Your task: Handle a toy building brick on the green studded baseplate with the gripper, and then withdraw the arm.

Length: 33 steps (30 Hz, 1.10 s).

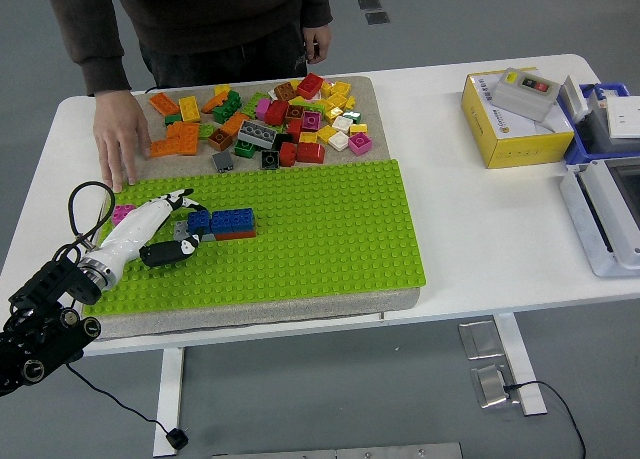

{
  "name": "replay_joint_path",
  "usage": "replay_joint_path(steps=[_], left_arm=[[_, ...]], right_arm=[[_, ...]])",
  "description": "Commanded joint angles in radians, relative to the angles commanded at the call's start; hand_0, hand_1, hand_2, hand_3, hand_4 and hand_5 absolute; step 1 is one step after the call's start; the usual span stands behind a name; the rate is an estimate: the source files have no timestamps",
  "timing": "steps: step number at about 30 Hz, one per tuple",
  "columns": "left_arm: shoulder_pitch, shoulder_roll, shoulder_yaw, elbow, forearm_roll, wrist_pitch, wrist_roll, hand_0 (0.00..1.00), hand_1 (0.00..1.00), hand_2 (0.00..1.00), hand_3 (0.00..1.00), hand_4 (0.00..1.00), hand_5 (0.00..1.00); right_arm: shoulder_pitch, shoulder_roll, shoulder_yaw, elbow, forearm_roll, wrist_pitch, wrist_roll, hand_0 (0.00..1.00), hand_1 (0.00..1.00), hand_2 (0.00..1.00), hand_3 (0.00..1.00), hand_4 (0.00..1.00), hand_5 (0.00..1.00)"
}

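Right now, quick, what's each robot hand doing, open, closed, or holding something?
Left hand: fingers closed, holding the left end of the blue brick on the green baseplate.
Right hand: not in view.

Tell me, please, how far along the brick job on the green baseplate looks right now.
Done: the blue brick sits on the green baseplate. In hand: the left hand is at its left end, fingers closed, holding it. Left: pulling the arm clear of the plate.
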Motion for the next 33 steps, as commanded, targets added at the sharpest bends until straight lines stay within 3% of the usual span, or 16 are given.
replay_joint_path(steps=[19,33], left_arm=[[-0.011,-0.004,0.016,-0.009,0.047,0.005,0.006,0.998,0.996,0.998,0.717,0.497,0.388],[-0.021,-0.010,0.029,0.010,0.063,0.017,0.020,0.998,0.996,0.998,0.738,0.542,0.449]], right_arm=[[0.005,-0.001,0.005,-0.001,-0.001,0.000,0.000,0.603,0.479,0.672,0.648,0.604,0.998],[0.005,0.000,0.001,-0.001,0.005,0.000,0.003,0.599,0.472,0.672,0.648,0.606,0.998]])
